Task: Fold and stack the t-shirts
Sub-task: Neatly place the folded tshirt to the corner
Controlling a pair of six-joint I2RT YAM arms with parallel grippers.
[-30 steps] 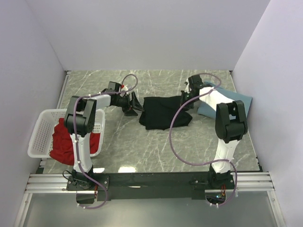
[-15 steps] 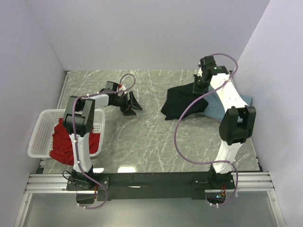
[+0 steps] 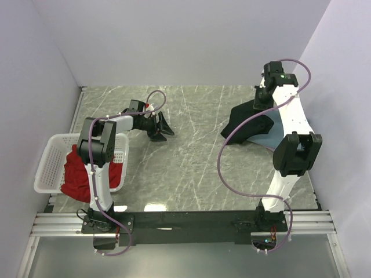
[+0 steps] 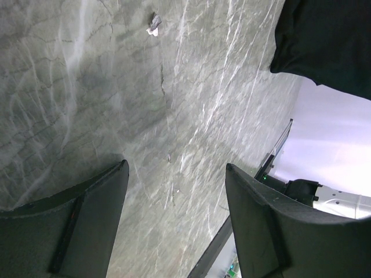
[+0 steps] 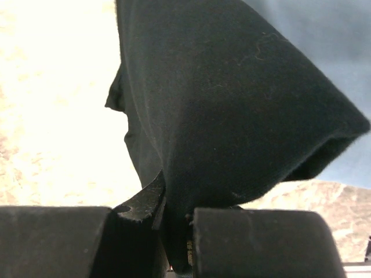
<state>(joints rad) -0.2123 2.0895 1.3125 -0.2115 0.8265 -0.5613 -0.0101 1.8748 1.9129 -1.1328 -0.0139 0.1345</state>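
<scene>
Top external | right arm (image 3: 290, 113) stretched far, jaws pinching black t-shirt (image 3: 243, 120) | left arm (image 3: 123, 123) low, jaws wide

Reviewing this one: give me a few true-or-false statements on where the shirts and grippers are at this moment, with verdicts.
1. The right gripper is shut on a fold of the black t-shirt. True.
2. The left gripper holds the red t-shirt. False: its jaws stand open over bare table, and the red t-shirt lies in the white basket.
3. The dusty-blue t-shirt lies on the right side of the table, near the right arm. True.
4. The basket stands at the table's right edge. False: it sits at the left edge, beside the left arm.
</scene>
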